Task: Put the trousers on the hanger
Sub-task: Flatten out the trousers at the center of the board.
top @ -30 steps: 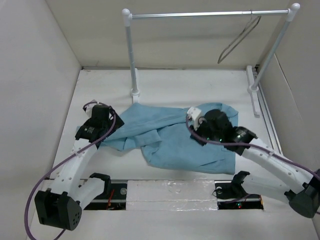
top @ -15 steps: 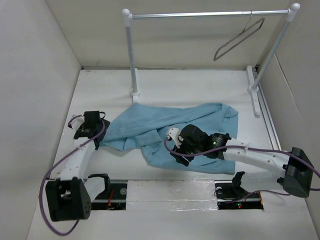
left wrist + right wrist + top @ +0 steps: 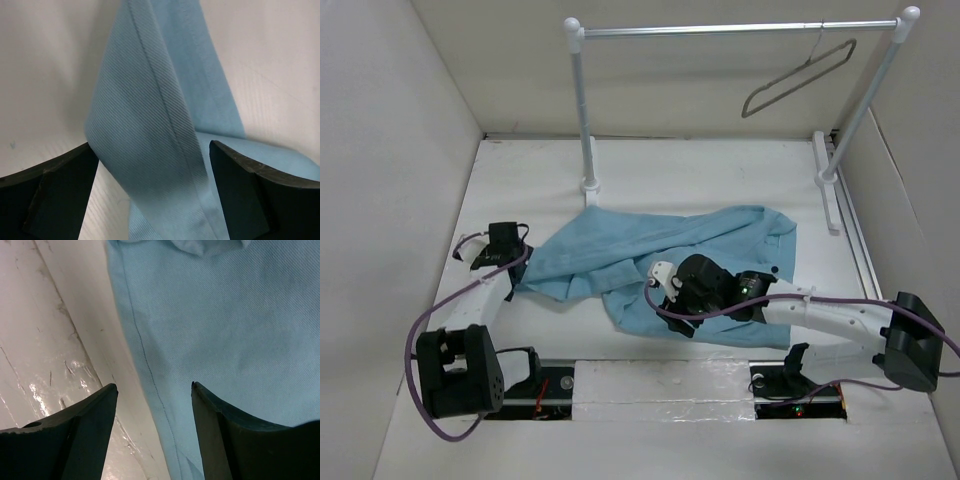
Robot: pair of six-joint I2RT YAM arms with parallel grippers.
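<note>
So the trousers (image 3: 650, 262) are lying crumpled on the counter (image 3: 700, 170), roughly in the middle, spread from the left arm over to the right one, with one end bunched up towards the far right. The hanger (image 3: 798, 82) isn't anywhere near them: it's up on the silver bar of the rack (image 3: 720, 30) at the back, hooked on near the right post and hanging at a tilt, well apart from the cloth. The left pincer (image 3: 152, 147) sits at the left end of the trousers, and from the left wrist camera its fingers (image 3: 60, 195) are spread wide with a seamed strip of blue fabric running up between them. You can see a sliver of white counter between the left finger and the cloth, so it's not clamped on anything. The right pincer (image 3: 154, 385) is low over the near edge of the trousers, partly open and holding nothing. In the right wrist view one finger is over bare, scuffed counter and the other is over the blue fabric, with the stitched edge running through the gap between them. From above, the right arm stretches in from the right, across the front of the cloth.
</note>
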